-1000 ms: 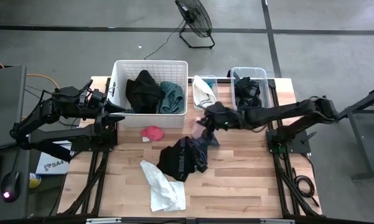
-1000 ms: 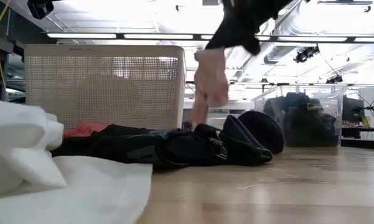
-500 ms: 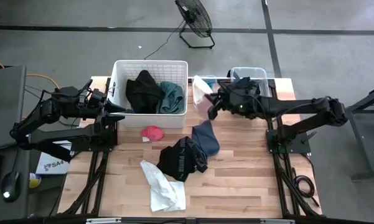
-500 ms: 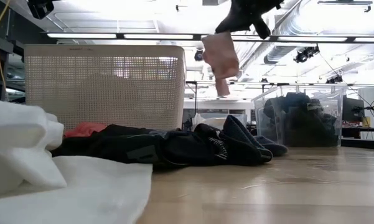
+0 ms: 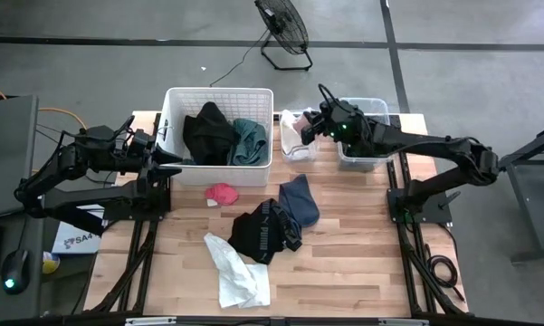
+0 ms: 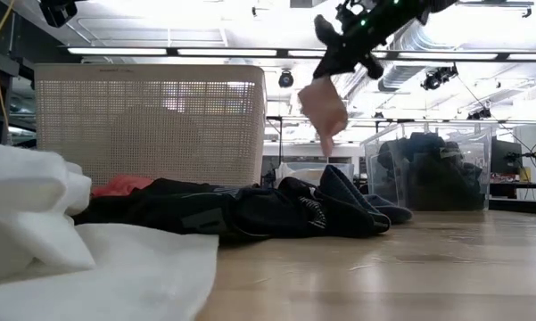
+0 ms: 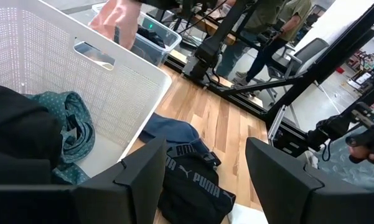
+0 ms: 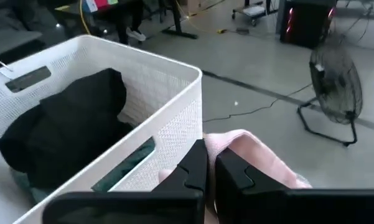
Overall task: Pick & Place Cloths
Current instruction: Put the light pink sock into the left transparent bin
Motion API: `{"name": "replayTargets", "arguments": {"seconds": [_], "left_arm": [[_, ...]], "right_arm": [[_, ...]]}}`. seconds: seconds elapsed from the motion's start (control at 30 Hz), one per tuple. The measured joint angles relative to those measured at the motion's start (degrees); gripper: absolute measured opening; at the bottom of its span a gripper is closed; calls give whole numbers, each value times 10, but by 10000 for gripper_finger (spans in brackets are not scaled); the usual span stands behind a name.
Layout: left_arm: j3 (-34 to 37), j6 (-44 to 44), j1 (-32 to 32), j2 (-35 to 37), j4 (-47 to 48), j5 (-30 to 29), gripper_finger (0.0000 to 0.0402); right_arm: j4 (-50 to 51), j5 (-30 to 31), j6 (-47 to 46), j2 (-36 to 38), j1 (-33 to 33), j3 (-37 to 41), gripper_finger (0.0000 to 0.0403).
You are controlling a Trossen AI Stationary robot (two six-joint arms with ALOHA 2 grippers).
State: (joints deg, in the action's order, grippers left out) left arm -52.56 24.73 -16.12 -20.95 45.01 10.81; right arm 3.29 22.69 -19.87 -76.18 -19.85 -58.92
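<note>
We took the white slatted plastic basket (image 5: 219,127) as our landmark; it held a large black garment (image 5: 208,132) and a teal-green cloth (image 5: 249,141). In front of the basket, near the table's middle, lay a black printed garment (image 5: 264,231) with a grey-blue cloth (image 5: 300,200) touching its far right edge. Nearer than these, a white crumpled cloth (image 5: 233,271) stretched its long axis away from the basket toward the table's near edge. A small red-pink rag (image 5: 222,193) lay just in front of the basket.

The right gripper (image 5: 314,129) was raised just right of the basket, beside the small clear plastic tub (image 5: 309,150), its fingers (image 8: 193,171) clamped on a pale pink cloth (image 6: 322,109). That cloth hung with its long axis vertical, its free end pointing down at the table.

A second before, this gripper had been lower, over the grey-blue cloth, with the pink cloth trailing to the table; since then it had lifted and swung toward the tubs. The left gripper (image 5: 163,163), at the basket's left side, held nothing, its fingers (image 7: 286,180) apart, and had not moved.
</note>
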Motion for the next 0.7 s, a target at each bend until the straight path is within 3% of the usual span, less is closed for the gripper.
{"name": "replayTargets", "arguments": {"seconds": [0.7], "left_arm": [[0,17,0,0,1,-30,216]], "right_arm": [[-34,-124,-54,-202,-105,0,4]]}}
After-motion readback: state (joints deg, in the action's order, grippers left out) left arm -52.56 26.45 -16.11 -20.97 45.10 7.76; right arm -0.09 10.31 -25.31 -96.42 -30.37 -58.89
